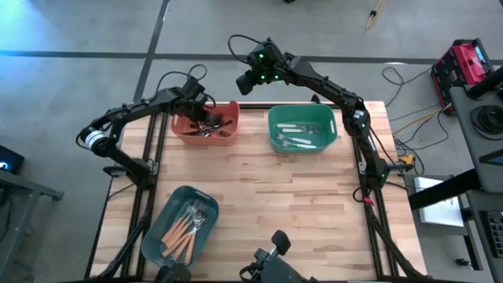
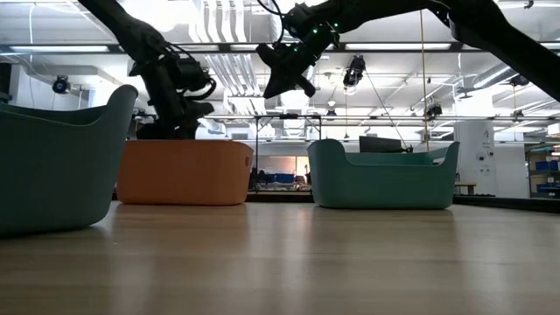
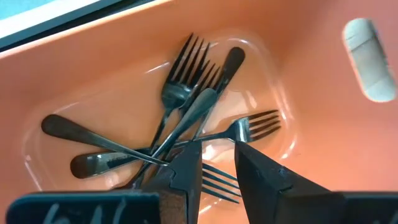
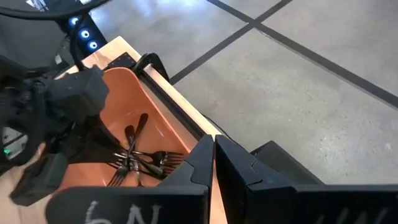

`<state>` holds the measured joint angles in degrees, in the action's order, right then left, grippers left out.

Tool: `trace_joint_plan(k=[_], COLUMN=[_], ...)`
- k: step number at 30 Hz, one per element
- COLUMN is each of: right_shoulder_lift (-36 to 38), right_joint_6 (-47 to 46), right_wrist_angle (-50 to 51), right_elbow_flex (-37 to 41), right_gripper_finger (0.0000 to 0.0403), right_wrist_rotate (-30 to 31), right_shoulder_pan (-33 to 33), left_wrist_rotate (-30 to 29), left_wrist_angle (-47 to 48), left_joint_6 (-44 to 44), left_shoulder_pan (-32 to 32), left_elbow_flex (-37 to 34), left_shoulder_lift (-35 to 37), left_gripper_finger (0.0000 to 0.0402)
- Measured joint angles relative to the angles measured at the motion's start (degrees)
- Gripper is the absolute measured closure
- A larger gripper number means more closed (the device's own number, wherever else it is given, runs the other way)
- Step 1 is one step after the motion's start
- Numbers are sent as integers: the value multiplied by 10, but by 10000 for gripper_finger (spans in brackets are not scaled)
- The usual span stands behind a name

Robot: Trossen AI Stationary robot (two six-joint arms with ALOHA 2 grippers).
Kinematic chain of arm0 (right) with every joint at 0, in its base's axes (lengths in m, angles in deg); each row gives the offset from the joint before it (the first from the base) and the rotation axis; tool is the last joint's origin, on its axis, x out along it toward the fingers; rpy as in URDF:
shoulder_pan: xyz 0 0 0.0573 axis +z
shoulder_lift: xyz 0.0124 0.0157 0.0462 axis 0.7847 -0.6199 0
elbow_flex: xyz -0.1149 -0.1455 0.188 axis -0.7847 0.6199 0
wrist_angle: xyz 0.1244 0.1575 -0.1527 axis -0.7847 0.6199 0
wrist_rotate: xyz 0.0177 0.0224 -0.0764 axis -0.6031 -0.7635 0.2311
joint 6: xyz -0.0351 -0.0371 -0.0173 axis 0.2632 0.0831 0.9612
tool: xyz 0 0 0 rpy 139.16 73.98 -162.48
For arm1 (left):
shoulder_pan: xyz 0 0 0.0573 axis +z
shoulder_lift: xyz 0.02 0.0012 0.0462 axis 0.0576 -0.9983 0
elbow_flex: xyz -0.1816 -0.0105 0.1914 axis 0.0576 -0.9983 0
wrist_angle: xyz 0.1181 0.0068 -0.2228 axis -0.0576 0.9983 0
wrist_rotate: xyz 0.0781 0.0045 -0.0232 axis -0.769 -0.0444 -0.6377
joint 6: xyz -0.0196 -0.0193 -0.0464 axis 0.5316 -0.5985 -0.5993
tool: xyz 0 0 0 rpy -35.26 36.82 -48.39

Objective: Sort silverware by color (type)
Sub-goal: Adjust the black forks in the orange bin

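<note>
Several dark forks [image 3: 186, 106] lie crossed on the floor of the orange bin [image 1: 206, 138] at the table's far left. My left gripper [image 3: 217, 165] reaches down into that bin, open, its fingertips just over the pile. One fork's tines [image 3: 217, 182] show under the gap. My right gripper [image 4: 213, 155] is shut and holds nothing. It hangs high [image 1: 247, 82] beyond the table's far edge, past the orange bin's right corner. White-handled silverware [image 1: 299, 134] lies in the green bin [image 1: 275, 143]. Orange-handled pieces [image 1: 182, 232] lie in the teal bin [image 1: 200, 200]. My left gripper comes down steeply from above, and its two fingers [image 3: 186, 163] stand apart over the crossed forks. The tines of one fork show in the gap between them. Whether either finger touches that fork cannot be told, because the fingers hide its handle.
The orange bin [image 2: 184, 172] and the green bin [image 2: 381, 179] stand side by side along the far edge. The teal bin [image 2: 52, 166] sits at the near left corner. Bare wood lies between the bins and across the near right.
</note>
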<state>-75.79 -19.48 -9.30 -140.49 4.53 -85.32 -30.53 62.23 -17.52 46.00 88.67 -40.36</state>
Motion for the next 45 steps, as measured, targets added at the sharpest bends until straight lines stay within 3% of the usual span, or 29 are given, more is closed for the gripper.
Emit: trace_joint_plan(k=[13, 19, 28, 41, 45], right_shoulder_lift=[0, 0, 0, 0, 0], right_joint_6=[0, 0, 0, 6, 23], right_wrist_angle=[0, -1, -1, 0, 0], right_elbow_flex=[0, 0, 0, 0, 0], right_gripper_finger=[394, 394, 394, 394, 394], right_wrist_rotate=[1, 1, 1, 1, 4], right_shoulder_pan=[0, 0, 0, 0, 0], left_wrist_rotate=[4, 167, 88, 71, 67], left_wrist_angle=[1, 22, 23, 28, 26], left_joint_6=[32, 114, 69, -25, -27], left_shoulder_pan=[0, -2, -2, -1, -3], left_elbow_flex=[0, -6, 0, 55, 70], left_shoulder_lift=[44, 34, 1, -17, -33], left_gripper_finger=[324, 324, 324, 325, 362])
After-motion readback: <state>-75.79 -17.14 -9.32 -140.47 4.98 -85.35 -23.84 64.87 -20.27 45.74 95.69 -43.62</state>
